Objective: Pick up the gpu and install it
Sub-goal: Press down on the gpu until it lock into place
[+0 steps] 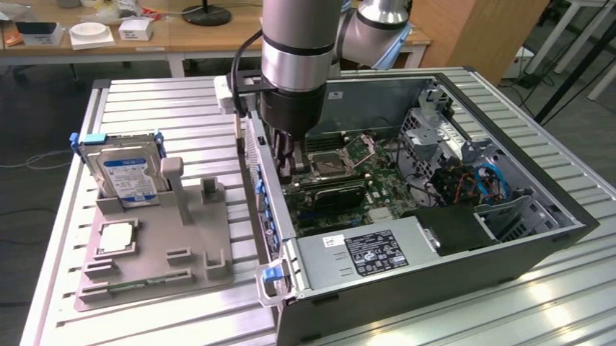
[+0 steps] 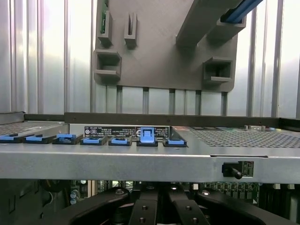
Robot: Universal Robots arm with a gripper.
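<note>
A lab: ridged metal workbench (image 1: 539, 303), opened computer case (image 1: 500, 216), cluttered wooden desks (image 1: 192, 36) behind.

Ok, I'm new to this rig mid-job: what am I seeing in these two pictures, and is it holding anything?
The grey column is a robot arm. Its gripper is lowered into an open computer case, just above the motherboard. One picture comes from a camera off the arm. The other comes from the wrist and looks over the case's edge. Beside the case, on the slatted table, a grey tray holds a hard drive. The gripper is shut; it holds nothing.
</note>
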